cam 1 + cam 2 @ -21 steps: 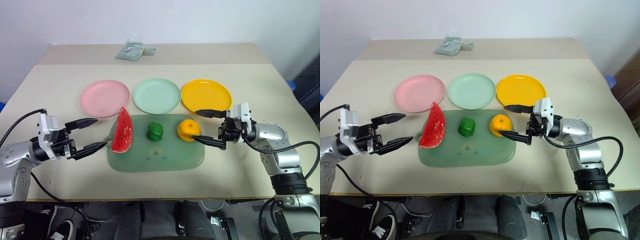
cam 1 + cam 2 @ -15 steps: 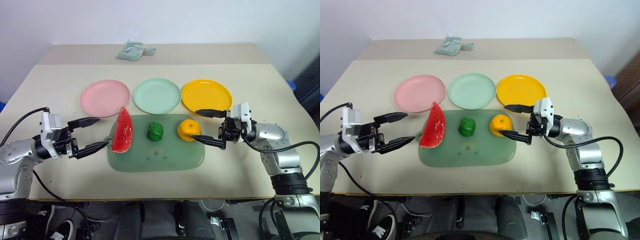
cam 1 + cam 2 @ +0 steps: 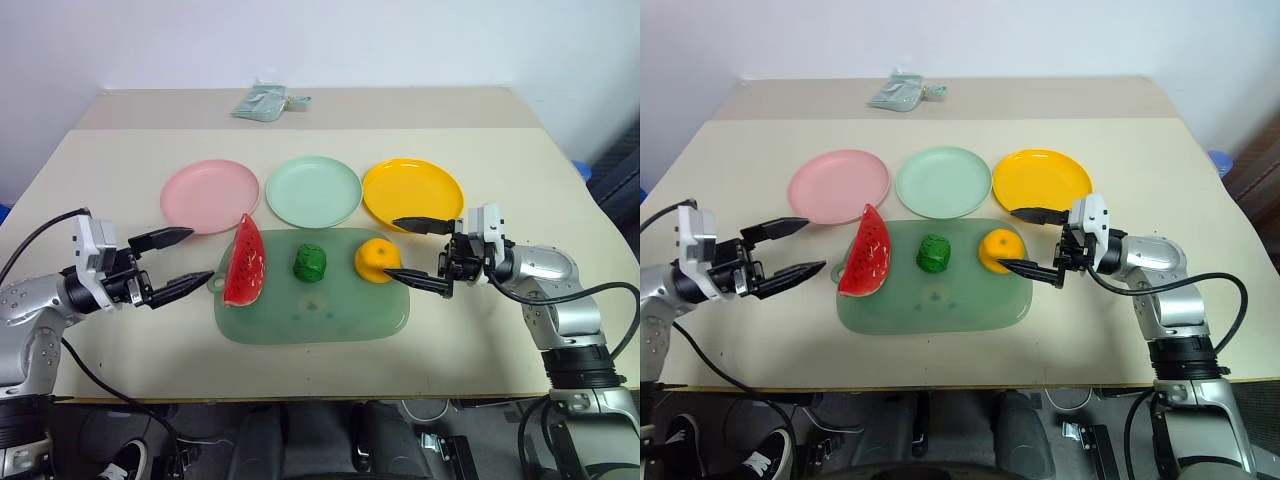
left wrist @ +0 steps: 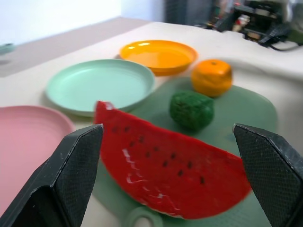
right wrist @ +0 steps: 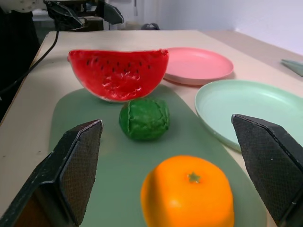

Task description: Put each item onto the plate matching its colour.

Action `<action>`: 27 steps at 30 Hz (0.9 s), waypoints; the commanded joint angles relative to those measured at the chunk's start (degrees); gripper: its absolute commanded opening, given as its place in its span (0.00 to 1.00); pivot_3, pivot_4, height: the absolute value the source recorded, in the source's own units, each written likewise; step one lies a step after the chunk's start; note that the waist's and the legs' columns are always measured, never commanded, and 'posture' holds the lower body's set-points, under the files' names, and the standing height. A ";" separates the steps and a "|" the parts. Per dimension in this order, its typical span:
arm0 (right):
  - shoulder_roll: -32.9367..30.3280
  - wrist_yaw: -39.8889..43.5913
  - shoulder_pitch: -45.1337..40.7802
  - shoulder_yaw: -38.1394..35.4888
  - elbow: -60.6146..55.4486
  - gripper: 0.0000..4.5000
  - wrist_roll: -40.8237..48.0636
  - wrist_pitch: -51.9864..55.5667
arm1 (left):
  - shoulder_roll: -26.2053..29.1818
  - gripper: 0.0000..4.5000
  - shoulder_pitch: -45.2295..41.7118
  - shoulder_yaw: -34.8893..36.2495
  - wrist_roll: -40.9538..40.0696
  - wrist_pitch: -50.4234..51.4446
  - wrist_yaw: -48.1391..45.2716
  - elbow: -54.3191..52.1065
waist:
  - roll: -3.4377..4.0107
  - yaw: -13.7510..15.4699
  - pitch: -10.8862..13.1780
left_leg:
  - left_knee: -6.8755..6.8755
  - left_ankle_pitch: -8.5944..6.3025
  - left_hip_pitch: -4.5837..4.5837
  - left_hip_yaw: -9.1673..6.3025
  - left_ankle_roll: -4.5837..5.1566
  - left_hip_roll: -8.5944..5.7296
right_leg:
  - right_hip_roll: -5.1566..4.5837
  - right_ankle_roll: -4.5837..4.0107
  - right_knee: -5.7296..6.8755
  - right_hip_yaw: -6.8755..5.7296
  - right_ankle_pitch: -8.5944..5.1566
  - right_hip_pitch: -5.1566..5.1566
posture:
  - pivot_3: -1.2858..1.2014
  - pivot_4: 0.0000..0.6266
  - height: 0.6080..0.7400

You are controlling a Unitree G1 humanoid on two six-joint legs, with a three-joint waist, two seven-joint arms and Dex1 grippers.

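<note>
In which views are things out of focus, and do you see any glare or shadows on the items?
Left wrist view: the watermelon wedge is fairly sharp, while the orange and yellow-orange plate behind it are soft. Right wrist view: the orange is sharp, the pink plate slightly soft. Left eye view: even lighting, soft shadows under the items on the green mat, no strong glare.

Small crumpled pale-green object lying at table's far edge, too small to identify. Pink plate running off left wrist view's edge. Mint plate being cut by right wrist view's edge.
</note>
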 commanded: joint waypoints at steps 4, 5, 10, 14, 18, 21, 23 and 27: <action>1.26 1.47 -2.52 0.37 2.23 0.99 0.04 -1.60 | -2.78 1.00 -1.51 4.27 -11.53 15.90 18.71 -13.66 | -0.01 0.07 0.00 | 0.00 0.00 0.00 -0.01 0.00 0.00 | -0.02 0.01 0.00 0.01 0.00 0.03 | 0.52 0.24 1.00; 1.57 1.67 -3.01 0.52 3.08 0.99 -0.21 -2.04 | -2.71 1.00 -0.99 3.67 -12.00 18.59 21.73 -16.39 | -0.02 0.01 0.00 | 0.01 0.00 0.00 -0.03 0.00 0.00 | -0.03 0.01 0.00 0.01 0.01 0.04 | 0.52 0.24 1.00; 1.83 2.54 -3.84 0.54 4.42 0.99 -0.39 -2.36 | -4.11 1.00 -1.71 -1.84 -3.57 24.35 37.99 -24.34 | -0.02 0.02 0.00 | -0.01 0.00 0.08 -0.03 0.00 -0.01 | -0.01 0.01 0.04 0.02 0.01 0.07 | 0.52 0.24 1.00; 1.46 2.79 -4.16 0.16 4.82 0.99 -0.57 -2.81 | -7.31 1.00 -4.41 -4.07 -4.25 33.76 50.29 -29.65 | -0.04 0.11 0.00 | 0.01 0.00 0.09 -0.04 0.00 -0.02 | -0.01 0.01 0.03 0.03 0.01 0.11 | 0.52 0.24 1.00; 1.70 2.21 -4.21 -0.22 3.52 0.99 0.24 -2.28 | -9.98 1.00 -6.74 -7.21 -2.66 38.69 56.95 -32.50 | -0.04 0.09 0.00 | 0.00 0.00 0.10 -0.04 -0.01 -0.02 | 0.00 0.01 0.03 0.03 0.01 0.11 | 0.52 0.24 1.00; 1.99 1.86 -3.59 -0.10 2.45 0.99 0.39 -2.33 | -12.97 1.00 -7.90 -7.77 -5.11 41.40 57.97 -32.42 | -0.04 0.08 0.00 | 0.01 0.01 0.10 -0.04 -0.01 -0.03 | -0.01 0.01 0.03 0.03 0.01 0.12 | 0.52 0.24 1.00; 1.97 1.75 -3.34 -0.15 2.31 0.99 0.41 -2.34 | -14.57 1.00 -9.06 -7.31 -5.43 43.84 60.45 -31.89 | -0.04 0.07 0.00 | 0.01 0.01 0.10 -0.04 -0.01 -0.03 | 0.00 0.01 0.03 0.03 0.01 0.12 | 0.52 0.24 1.00; 1.78 1.68 -3.27 -0.26 2.35 0.99 0.38 -2.27 | -16.45 1.00 -11.60 -6.96 -5.21 48.49 64.81 -31.31 | -0.05 0.09 0.00 | 0.01 0.01 0.11 -0.04 -0.01 -0.03 | 0.00 0.01 0.03 0.03 0.01 0.12 | 0.52 0.24 1.00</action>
